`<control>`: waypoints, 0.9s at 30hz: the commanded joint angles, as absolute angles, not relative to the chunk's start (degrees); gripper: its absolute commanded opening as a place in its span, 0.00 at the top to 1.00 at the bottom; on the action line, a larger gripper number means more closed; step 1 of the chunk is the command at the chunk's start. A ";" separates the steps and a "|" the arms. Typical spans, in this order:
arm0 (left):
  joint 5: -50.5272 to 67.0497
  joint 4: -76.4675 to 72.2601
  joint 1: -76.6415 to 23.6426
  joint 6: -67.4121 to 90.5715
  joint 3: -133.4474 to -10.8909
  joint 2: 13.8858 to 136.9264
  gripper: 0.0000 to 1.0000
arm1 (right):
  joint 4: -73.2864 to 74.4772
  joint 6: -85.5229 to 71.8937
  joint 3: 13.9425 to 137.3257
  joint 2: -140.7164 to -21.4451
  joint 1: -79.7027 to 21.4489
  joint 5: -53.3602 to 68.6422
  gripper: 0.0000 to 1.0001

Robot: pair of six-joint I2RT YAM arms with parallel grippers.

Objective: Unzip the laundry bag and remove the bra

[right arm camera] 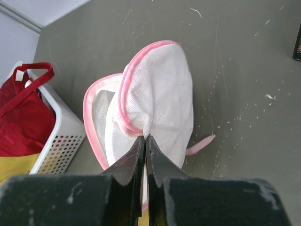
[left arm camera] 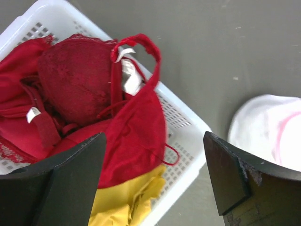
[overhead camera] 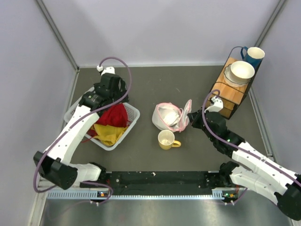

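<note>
left gripper (left arm camera: 155, 174): jaws spread wide above basket (left arm camera: 186, 125)
right gripper (right arm camera: 145, 141): clamped on laundry bag (right arm camera: 160, 89) flap
bra (overhead camera: 170, 117): possibly the white mass seen inside the bag

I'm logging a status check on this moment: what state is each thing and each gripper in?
Laundry bag: unzipped, its flap held upright.
Right gripper: shut on the bag's mesh flap.
Basket: holds red clothes and yellow clothes.
Left gripper: open, empty, above the basket.
Yellow mug: upright, looks empty.
</note>
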State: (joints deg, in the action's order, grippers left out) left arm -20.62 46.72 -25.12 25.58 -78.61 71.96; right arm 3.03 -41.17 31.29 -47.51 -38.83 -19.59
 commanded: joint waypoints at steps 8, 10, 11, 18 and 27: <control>-36.30 42.44 -23.82 21.70 -82.97 92.63 0.23 | 1.76 -41.57 32.43 -45.09 -38.41 -20.21 1.00; -35.78 42.19 -23.82 22.23 -81.48 93.34 0.32 | 1.85 -41.66 32.08 -44.91 -38.41 -20.48 1.00; -34.81 41.40 -23.73 21.80 -79.39 93.25 0.40 | 1.93 -41.66 31.99 -44.83 -38.32 -20.39 1.00; -32.96 45.61 -21.45 23.03 -78.40 87.91 1.00 | 2.11 -40.96 32.78 -46.23 -38.41 -19.86 1.00; -29.01 50.80 -18.20 22.59 -71.12 77.09 1.00 | 0.97 -41.22 32.52 -47.20 -38.41 -19.42 1.00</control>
State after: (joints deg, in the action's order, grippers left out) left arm -30.89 47.46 -19.05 22.35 -75.64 80.86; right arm 2.96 -41.17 31.24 -47.03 -38.83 -19.44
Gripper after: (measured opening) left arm 0.009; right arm 0.006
